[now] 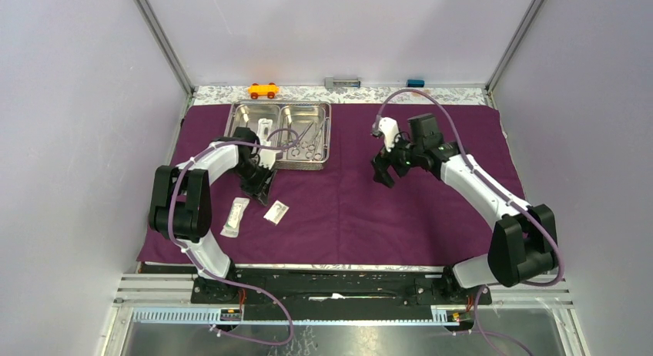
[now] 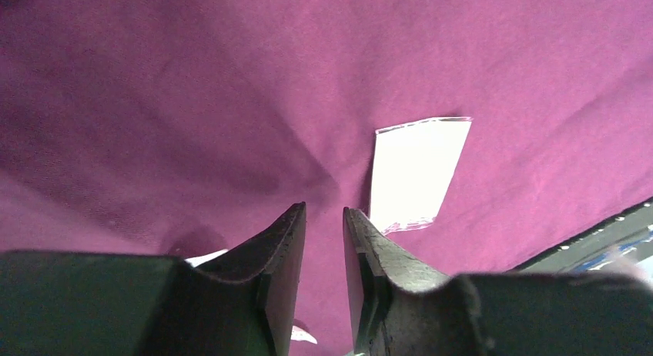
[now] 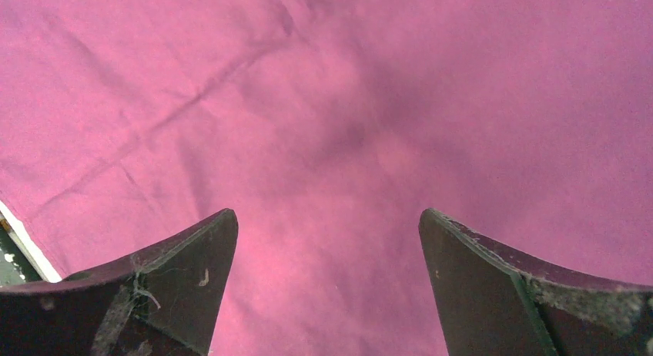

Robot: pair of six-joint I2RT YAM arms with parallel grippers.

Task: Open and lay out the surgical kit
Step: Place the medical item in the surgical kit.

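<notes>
- We are hovering the left fingers [image 1: 260,188] low over the purple cloth [image 1: 431,209], just in front of the near rim of the steel tray [image 1: 329,136]. They are standing slightly parted with only a narrow gap, and nothing is showing between them.
- We are keeping the right fingers [image 1: 383,175] spread wide and empty above bare cloth, well apart from the tray and from every kit item.
- The relation that matters, as we judge it: the tray is lying directly behind the left fingers, on the side away from the arm bases, with its long axis running left to right across the tabletop. The left arm is clearly the nearer one, so reaching back into a compartment looks like its job.
- Two sealed packets — a longer one [image 1: 236,216] and a smaller one [image 1: 276,212] — are already lying on the cloth just in front of the left fingers. The left wrist view is showing one flat and white beyond the fingertips; we cannot tell which.
- The tray is looking shiny. Ring-handled forceps [image 1: 306,140] are lying in its right compartment, a pale packet and thin steel pieces in the left — too small to sort out further.
</notes>
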